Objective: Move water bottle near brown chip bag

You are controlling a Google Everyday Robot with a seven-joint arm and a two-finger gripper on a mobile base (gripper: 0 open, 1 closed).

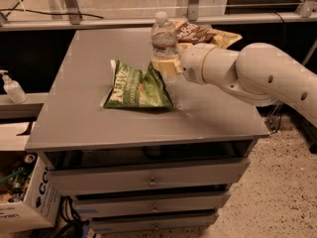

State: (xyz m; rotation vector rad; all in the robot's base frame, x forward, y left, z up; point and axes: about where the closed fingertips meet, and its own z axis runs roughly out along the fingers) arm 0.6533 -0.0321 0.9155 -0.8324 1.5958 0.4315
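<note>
Bottle: the bottle (164,36) stands upright just left of the brown bag (195,32), with its cap on top. Its lower part shows below the pincer, but I cannot tell if the base rests on the bench (84,58) or hangs just above it.
Pincer: the pincer (166,66) is just left of and in front of the brown bag. It is clamped around the bottle's middle, with one cream finger across its near side.
Arm: the arm (257,73) reaches in from the right, passing in front of the brown bag.
Brown bag: it lies at the back of the bench, its ends yellow, and the wrist partly covers it.
Green bag: the green bag (138,86) lies flat, left of and in front of the brown bag, just below the pincer.
Step in hand: I judge this to be the end of the carry, with the bottle already close to the brown bag. What is left is to set it down and let go.
How to do it well: lower it straight until the base sits flat on bare bench left of the brown bag, not on the edge of either bag. A tall, light bottle tips easily, so part the fingers only when it is settled. Then draw back to the right without brushing it.
Risk: the green bag's rim is near the landing spot.
</note>
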